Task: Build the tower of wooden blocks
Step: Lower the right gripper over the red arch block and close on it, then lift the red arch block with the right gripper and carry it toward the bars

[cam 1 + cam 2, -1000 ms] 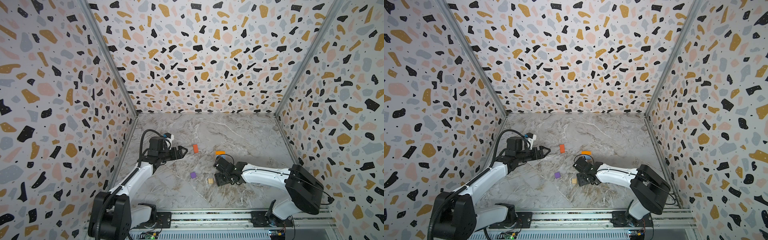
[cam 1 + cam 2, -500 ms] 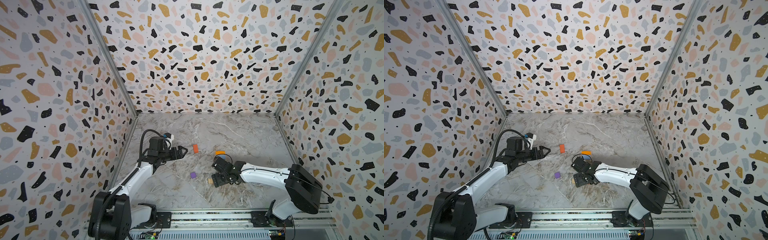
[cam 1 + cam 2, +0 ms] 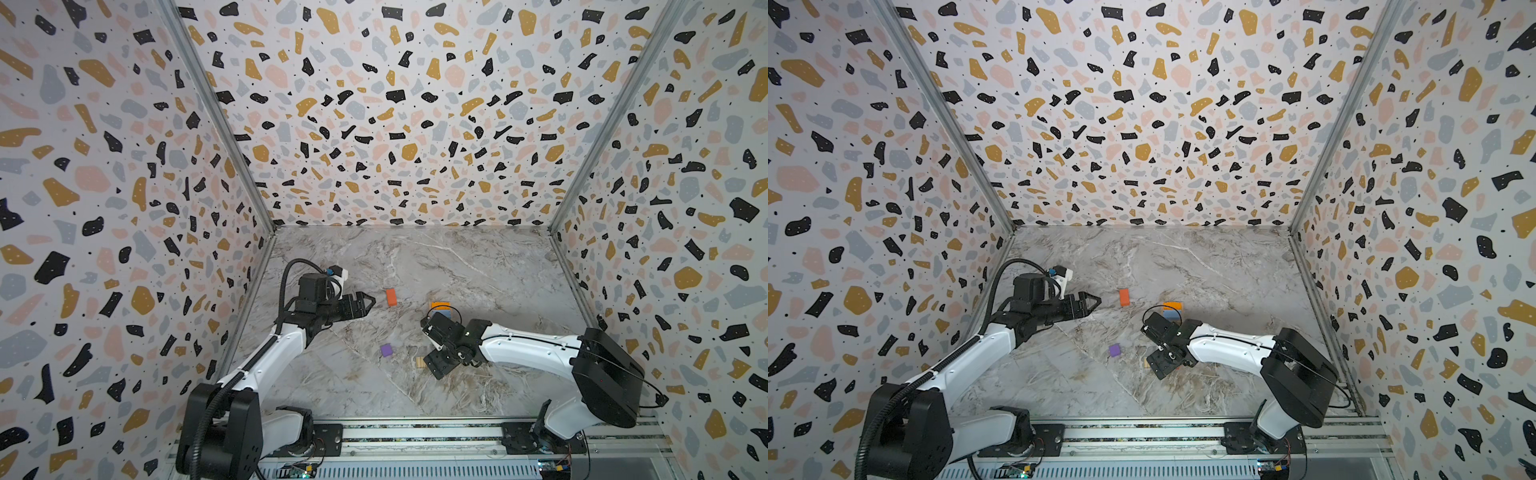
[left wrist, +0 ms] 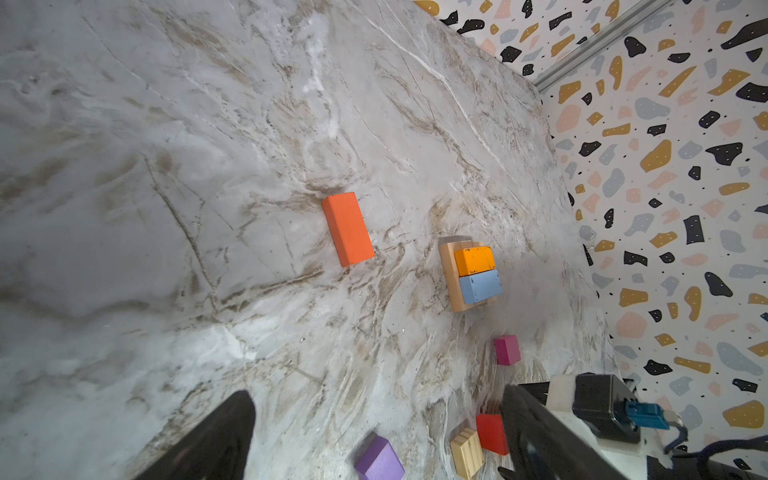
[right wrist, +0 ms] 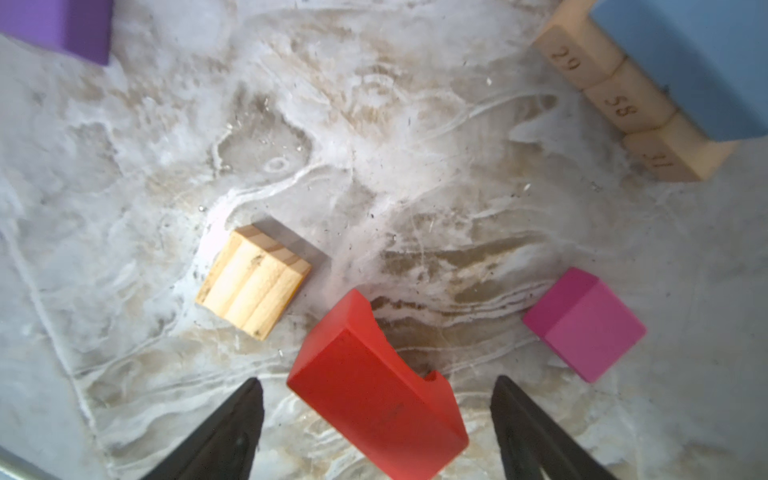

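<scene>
Marble tabletop (image 4: 166, 166): tower (image 4: 473, 274), tan base under orange and blue, near right gripper (image 5: 377, 379), spread wide either side of red block (image 5: 374, 415); left gripper (image 4: 376, 392) spread, well apart.

Your right gripper (image 3: 435, 369) (image 3: 1160, 368) sits slightly further toward the lower left in both top views than a second ago. It now overlaps the tan cube (image 3: 419, 362), which lay clear beside it before. Its jaws stand wider too, spread either side of the red block (image 5: 374, 399).

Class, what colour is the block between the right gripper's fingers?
Red block, clearest in the right wrist view.
</scene>
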Robot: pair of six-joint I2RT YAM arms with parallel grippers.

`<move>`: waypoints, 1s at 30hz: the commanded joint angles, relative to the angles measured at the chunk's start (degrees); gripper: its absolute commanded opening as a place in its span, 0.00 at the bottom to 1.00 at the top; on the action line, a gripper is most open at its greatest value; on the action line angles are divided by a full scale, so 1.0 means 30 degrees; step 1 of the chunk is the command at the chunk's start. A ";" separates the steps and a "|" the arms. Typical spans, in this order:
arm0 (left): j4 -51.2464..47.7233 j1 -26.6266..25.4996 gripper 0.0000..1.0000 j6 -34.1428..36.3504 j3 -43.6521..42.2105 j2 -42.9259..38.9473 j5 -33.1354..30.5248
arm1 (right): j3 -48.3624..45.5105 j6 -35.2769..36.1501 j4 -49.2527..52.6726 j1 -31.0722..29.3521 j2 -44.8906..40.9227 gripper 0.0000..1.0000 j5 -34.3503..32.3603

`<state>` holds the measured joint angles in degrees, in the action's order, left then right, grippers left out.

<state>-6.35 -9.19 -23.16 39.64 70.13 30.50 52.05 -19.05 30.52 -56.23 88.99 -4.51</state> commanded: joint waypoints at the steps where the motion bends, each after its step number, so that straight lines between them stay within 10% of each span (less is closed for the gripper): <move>1: 0.0260 -0.0100 0.94 0.0248 0.0248 -0.0092 -0.0057 | 0.0732 0.0984 0.1017 -0.0017 0.0260 0.86 -0.0323; 30: 0.0222 -0.0100 0.94 0.0262 0.0206 -0.0144 -0.0057 | 0.0944 0.0602 0.1076 0.0738 0.0229 0.43 0.0596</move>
<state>-6.37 -9.19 -23.16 39.64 70.13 30.50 53.82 -15.35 31.79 -54.39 92.07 -3.03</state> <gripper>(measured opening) 0.936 0.437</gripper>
